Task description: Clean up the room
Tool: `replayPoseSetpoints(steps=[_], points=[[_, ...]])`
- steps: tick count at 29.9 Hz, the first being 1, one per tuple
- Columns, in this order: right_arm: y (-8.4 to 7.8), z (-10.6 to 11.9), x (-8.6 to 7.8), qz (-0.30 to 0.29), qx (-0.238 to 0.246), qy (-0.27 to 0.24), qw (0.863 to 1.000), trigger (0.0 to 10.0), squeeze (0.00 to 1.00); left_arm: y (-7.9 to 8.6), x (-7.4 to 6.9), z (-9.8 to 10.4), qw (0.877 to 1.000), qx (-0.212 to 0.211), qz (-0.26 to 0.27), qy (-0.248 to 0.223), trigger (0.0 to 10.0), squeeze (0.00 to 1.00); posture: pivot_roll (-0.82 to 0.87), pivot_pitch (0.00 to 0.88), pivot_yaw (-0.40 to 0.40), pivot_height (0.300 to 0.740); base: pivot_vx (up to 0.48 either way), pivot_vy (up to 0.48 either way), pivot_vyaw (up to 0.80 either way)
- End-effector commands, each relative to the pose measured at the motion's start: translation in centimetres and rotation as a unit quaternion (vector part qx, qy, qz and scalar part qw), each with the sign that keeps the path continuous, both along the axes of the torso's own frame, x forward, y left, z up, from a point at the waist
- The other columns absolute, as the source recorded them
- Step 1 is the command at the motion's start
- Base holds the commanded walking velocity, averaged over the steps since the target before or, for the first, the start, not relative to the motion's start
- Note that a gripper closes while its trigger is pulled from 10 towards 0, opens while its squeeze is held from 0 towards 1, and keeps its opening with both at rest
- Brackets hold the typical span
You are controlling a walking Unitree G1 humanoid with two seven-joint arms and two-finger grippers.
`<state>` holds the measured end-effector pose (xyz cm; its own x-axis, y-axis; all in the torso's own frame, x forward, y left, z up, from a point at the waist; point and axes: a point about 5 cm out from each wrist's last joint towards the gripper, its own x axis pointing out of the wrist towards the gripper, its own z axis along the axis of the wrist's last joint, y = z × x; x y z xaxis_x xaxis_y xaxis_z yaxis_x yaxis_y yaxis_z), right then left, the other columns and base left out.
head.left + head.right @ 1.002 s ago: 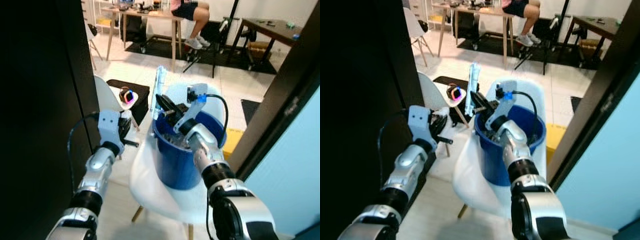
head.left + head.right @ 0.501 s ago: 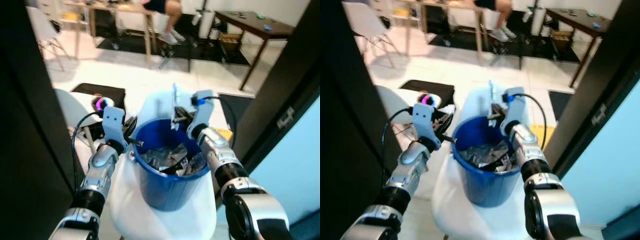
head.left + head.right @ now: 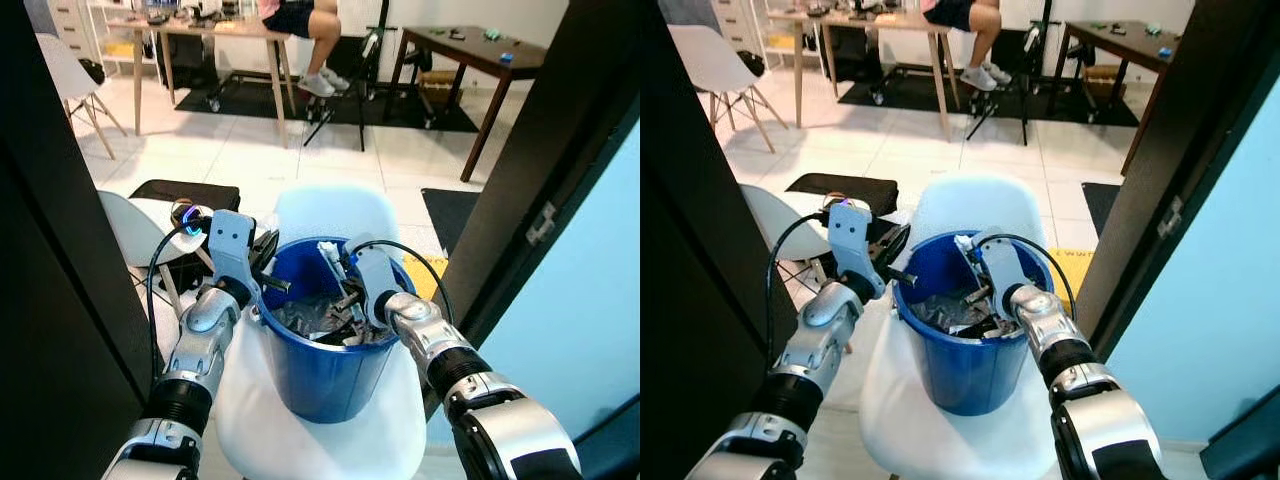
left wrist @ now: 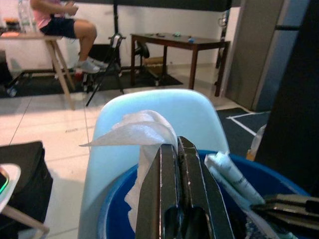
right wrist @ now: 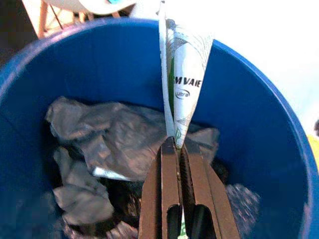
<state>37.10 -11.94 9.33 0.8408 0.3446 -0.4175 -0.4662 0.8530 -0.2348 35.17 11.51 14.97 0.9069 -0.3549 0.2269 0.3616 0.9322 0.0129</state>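
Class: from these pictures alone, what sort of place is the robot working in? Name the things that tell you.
Probably a home room used as a workspace or lab. A person sits by a wooden table on a tiled floor, with a dark desk nearby. A blue bucket of rubbish stands on a white chair.

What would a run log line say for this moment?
left gripper: shut on tissue, at bucket rim | right gripper: shut on wrapper, inside blue bucket | bucket on white chair

The white wrapper (image 5: 182, 94) pinched in the right gripper (image 5: 175, 149) over the blue bucket (image 5: 279, 149) carries dark print that reads roughly "M VAIE", cut off at the fold, with a small oval logo saying "ultra" just beneath it.
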Motion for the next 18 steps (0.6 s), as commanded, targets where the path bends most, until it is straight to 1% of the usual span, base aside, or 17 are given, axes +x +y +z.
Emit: replayPoseSetpoints(steps=[1, 2, 3, 4, 5, 7, 8, 10, 12, 13, 15, 16, 17, 18], points=[[-0.2, -0.9, -0.4, -0.006, -0.019, 0.018, 1.000, 10.0, 0.00, 0.0, -0.2, -0.5, 1.000, 0.002, -0.003, 0.011, 10.0, 0.00, 0.03, 0.003, -0.043, 0.740, 0.000, 0.000, 0.00], [-0.4, -1.2, -0.5, -0.017, -0.029, 0.021, 0.999, 10.0, 0.85, -0.1, -0.3, -0.4, 1.000, 0.002, -0.005, 0.009, 10.0, 0.00, 0.04, 0.003, -0.044, 0.740, 0.000, 0.000, 0.00], [-0.4, -1.2, -0.5, -0.017, -0.029, 0.021, 0.999, 10.0, 0.85, -0.1, -0.3, -0.4, 1.000, 0.002, -0.005, 0.009, 10.0, 0.00, 0.04, 0.003, -0.044, 0.740, 0.000, 0.000, 0.00], [-0.5, -1.4, -0.6, -0.025, -0.035, 0.023, 0.999, 10.0, 1.00, -0.2, -0.3, -0.3, 1.000, 0.002, -0.006, 0.008, 10.0, 0.00, 0.04, 0.003, -0.044, 0.740, 0.000, 0.000, 0.00], [-0.5, -1.4, -0.6, -0.025, -0.035, 0.023, 0.999, 10.0, 1.00, -0.2, -0.3, -0.3, 1.000, 0.002, -0.006, 0.008, 10.0, 0.00, 0.04, 0.003, -0.044, 0.740, 0.000, 0.000, 0.00], [-0.6, -0.8, -0.2, -0.047, -0.026, -0.004, 0.999, 10.0, 1.00, -0.3, -0.4, -0.2, 1.000, 0.001, -0.008, 0.005, 10.0, 0.00, 0.04, 0.004, -0.044, 0.740, 0.000, 0.000, 0.00], [-0.6, -0.8, -0.2, -0.047, -0.026, -0.004, 0.999, 10.0, 1.00, -0.3, -0.4, -0.2, 1.000, 0.001, -0.008, 0.005, 10.0, 0.00, 0.04, 0.004, -0.044, 0.740, 0.000, 0.000, 0.00], [-1.0, 0.1, 0.2, -0.074, -0.015, -0.039, 0.996, 10.0, 1.00, -0.5, -0.5, -0.1, 1.000, 0.000, -0.014, 0.002, 10.0, 0.00, 0.03, 0.004, -0.044, 0.740, 0.000, 0.000, 0.00], [-1.0, 0.1, 0.2, -0.074, -0.015, -0.039, 0.996, 10.0, 1.00, -0.5, -0.5, -0.1, 1.000, 0.000, -0.014, 0.002, 10.0, 0.00, 0.03, 0.004, -0.044, 0.740, 0.000, 0.000, 0.00], [-1.2, 0.3, 0.3, -0.082, -0.015, -0.048, 0.995, 10.0, 1.00, -0.6, -0.5, 0.0, 1.000, -0.001, -0.016, 0.001, 10.0, 0.00, 0.03, 0.004, -0.042, 0.740, 0.000, 0.000, 0.00], [-2.3, 0.6, 0.5, -0.114, -0.004, -0.056, 0.992, 10.0, 1.00, -1.0, -0.5, 0.3, 1.000, -0.005, -0.028, -0.002, 10.0, 0.00, 0.03, 0.004, -0.042, 0.740, 0.000, 0.000, 0.00], [-2.3, 0.6, 0.5, -0.114, -0.004, -0.056, 0.992, 10.0, 1.00, -1.0, -0.5, 0.3, 1.000, -0.005, -0.028, -0.002, 10.0, 0.00, 0.03, 0.004, -0.042, 0.740, 0.000, 0.000, 0.00], [-3.0, 1.0, 0.6, -0.126, 0.033, -0.058, 0.990, 10.0, 0.06, -1.5, -0.7, 0.5, 0.999, -0.013, -0.048, -0.004, 10.0, 0.00, 0.03, 0.004, -0.042, 0.740, 0.000, 0.000, 0.00], [-3.6, 1.1, 0.7, -0.149, 0.056, -0.056, 0.986, 10.0, 0.00, -1.9, -0.8, 0.6, 0.998, -0.020, -0.066, -0.004, 10.0, 0.00, 0.02, 0.004, -0.041, 0.740, 0.000, 0.000, -0.73]])
